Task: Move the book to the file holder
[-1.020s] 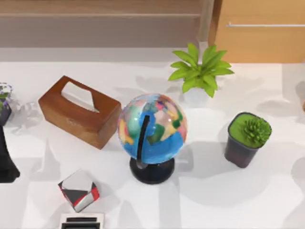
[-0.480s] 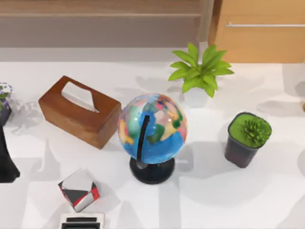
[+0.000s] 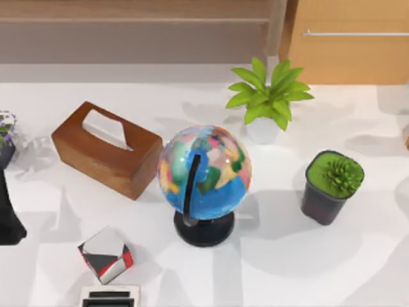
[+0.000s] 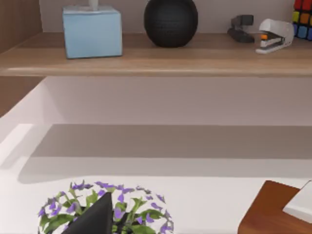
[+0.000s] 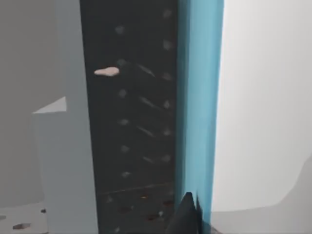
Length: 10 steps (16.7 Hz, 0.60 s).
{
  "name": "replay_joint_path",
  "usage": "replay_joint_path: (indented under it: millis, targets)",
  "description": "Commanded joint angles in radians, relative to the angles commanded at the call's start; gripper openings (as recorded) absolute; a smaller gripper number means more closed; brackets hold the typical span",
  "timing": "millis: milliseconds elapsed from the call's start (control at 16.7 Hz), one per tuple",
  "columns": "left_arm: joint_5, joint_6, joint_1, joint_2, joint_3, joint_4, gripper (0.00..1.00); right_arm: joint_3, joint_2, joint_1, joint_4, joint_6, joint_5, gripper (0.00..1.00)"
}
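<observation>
In the right wrist view a teal-blue edge beside a white face looks like the book [image 5: 201, 97], seen very close and only in part. Beside it stand a dark dotted panel and a grey-blue wall, apparently the file holder [image 5: 129, 126]. My right gripper [image 5: 189, 219] shows one dark fingertip at the foot of the teal edge. My left arm [image 3: 7, 217] is parked at the table's far left. My left gripper [image 4: 97, 217] hangs over a purple-flowered plant [image 4: 105, 209].
A brown tissue box [image 3: 105, 148], a globe [image 3: 204, 179], a leafy plant [image 3: 268, 96], a dark pot with a green plant [image 3: 332, 185] and a red-white-grey cube [image 3: 105, 254] stand on the white table. A white-and-black item [image 3: 110, 296] lies at the front edge.
The shadows at the table's right edge have shifted a little. No object on the table has moved, and the left arm is still.
</observation>
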Motion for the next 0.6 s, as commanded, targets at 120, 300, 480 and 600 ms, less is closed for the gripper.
replay_joint_path:
  millis: [120, 300, 480, 600]
  targets:
    - [0.0, 0.0, 0.0, 0.0, 0.0, 0.0, 1.0, 0.0, 0.0, 0.0, 0.0, 0.0, 0.0, 0.0]
    - [0.0, 0.0, 0.0, 0.0, 0.0, 0.0, 1.0, 0.0, 0.0, 0.0, 0.0, 0.0, 0.0, 0.15]
    - [0.0, 0.0, 0.0, 0.0, 0.0, 0.0, 1.0, 0.0, 0.0, 0.0, 0.0, 0.0, 0.0, 0.38]
    - [0.0, 0.0, 0.0, 0.0, 0.0, 0.0, 1.0, 0.0, 0.0, 0.0, 0.0, 0.0, 0.0, 0.53]
